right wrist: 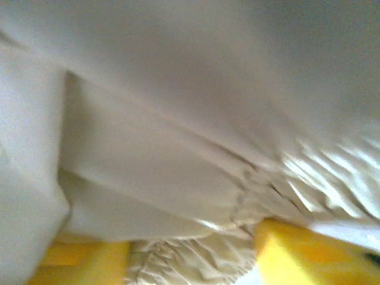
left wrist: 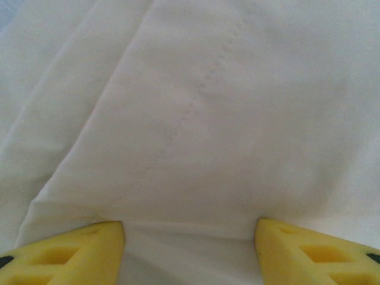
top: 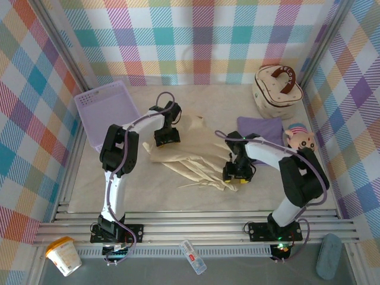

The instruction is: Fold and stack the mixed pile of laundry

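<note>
Item 1 – beige garment (top: 196,151): lies spread and creased on the counter (top: 178,199), just right of the lavender basket (top: 107,110) and slightly nearer the arms. Long folds fan out from it away from the basket. A stitched seam crosses the flat cloth in the left wrist view.

Item 2 – purple T-shirt (top: 261,126): a flat folded piece, farther right of the basket than the beige garment, and touching or nearly touching that garment's far side.

Item 3 – left end effector (top: 166,138): over the part of the beige garment closest to the basket. Jaws spread wide, yellow fingers (left wrist: 77,249) resting down on smooth cloth, nothing pinched.

Item 4 – right end effector (top: 237,173): at the garment's edge farthest from the basket. Jaws apart, yellow fingers (right wrist: 297,246) on either side of a gathered, ruffled hem. The right wrist view is blurred, and no firm pinch can be made out.

Item 5 – other goods: a cream round case (top: 276,89) with a brown handle, level with the basket on the opposite side of the counter, and a small plush toy (top: 300,139) beside the T-shirt, on the side away from the basket.
</note>
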Controlling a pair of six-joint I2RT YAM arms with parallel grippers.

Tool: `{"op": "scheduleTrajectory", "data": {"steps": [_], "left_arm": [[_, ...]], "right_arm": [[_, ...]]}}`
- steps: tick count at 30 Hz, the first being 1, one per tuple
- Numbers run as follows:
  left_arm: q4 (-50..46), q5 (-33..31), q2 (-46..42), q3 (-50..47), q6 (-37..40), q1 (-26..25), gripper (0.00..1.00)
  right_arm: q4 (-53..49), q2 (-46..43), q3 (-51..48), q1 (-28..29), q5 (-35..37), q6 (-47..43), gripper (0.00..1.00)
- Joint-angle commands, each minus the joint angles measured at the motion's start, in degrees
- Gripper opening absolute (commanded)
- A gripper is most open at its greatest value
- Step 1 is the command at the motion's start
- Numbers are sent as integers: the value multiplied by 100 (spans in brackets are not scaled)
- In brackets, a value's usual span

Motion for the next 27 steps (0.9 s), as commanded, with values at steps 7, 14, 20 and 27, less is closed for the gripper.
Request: {"op": "scheduleTrajectory", "data": {"steps": [7, 14, 20, 27], "left_arm": [[-421, -14, -1092, -159, 123, 50, 67], [-676, -19, -1190, -350, 298, 32, 71], [-731, -142, -2031, -1101, -149, 69, 77], [547, 60, -1676, -1639, -344, 223, 77]], "right_arm": [[-422, -1419, 105, -478, -100, 551, 87], [262, -1555, -660, -1074, -932, 872, 86], [430, -1682, -873, -1072, -973, 987, 88], [1177, -1125, -1040, -1071, -1588, 1258, 84]]}}
